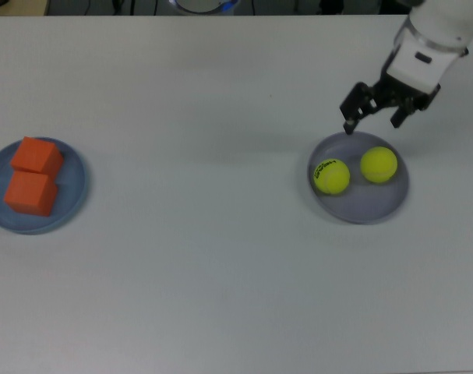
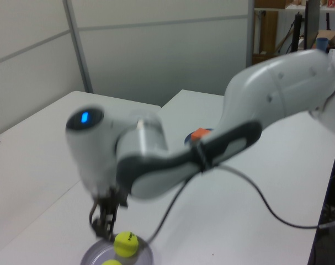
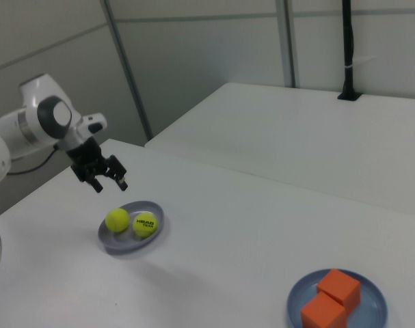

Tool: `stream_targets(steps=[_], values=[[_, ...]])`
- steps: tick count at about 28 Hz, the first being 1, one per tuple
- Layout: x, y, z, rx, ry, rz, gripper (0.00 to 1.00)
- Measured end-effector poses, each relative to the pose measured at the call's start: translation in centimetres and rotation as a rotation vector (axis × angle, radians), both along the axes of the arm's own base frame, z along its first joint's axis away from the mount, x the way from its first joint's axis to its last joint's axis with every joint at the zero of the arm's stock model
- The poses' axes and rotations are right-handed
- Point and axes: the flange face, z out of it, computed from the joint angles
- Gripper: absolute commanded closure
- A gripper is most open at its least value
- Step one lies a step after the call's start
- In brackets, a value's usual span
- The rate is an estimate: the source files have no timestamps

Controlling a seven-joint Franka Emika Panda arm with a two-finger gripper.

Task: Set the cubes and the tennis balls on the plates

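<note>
Now my gripper (image 1: 373, 114) hangs spread and empty above the far rim of the lavender-grey plate (image 1: 388, 204), fingers well apart with nothing between them. Just below it, both tennis balls rest inside that plate, close together but not quite touching: the plain ball (image 1: 378, 164) nearer my fingers, and the lettered ball (image 1: 331, 175) toward the top view's left.

Well apart from them, at the top view's left edge, the light blue plate (image 1: 74, 199) carries both orange cubes (image 1: 32, 185), set side by side and touching.

Judging by how things lie, every piece is already on a plate, so the placing step looks finished and the task seems complete. What the next move calls for, I think, is only to lift clear and pull back without brushing the plain ball, which would roll easily on the shallow dish.

As for writing, black "HEAD" lettering reads plainly on one ball in the right view (image 3: 144, 223). I can make out smaller "TEAM" lettering under it.
</note>
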Motion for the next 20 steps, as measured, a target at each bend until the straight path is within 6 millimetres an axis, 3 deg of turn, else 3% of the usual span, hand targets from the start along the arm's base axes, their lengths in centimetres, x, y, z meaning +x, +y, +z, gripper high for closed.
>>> stream_targets(steps=[3, 10, 15, 20], values=[[1.1, -3.9, 3.7, 0.001, 0.008, -0.02, 0.0], [3.2, -16.0, 12.3, 0.01, 0.005, -0.114, 0.0], [2.5, -21.8, 15.6, -0.016, 0.028, -0.196, 0.0], [1.6, -25.9, 17.2, -0.005, 0.078, -0.268, 0.0]])
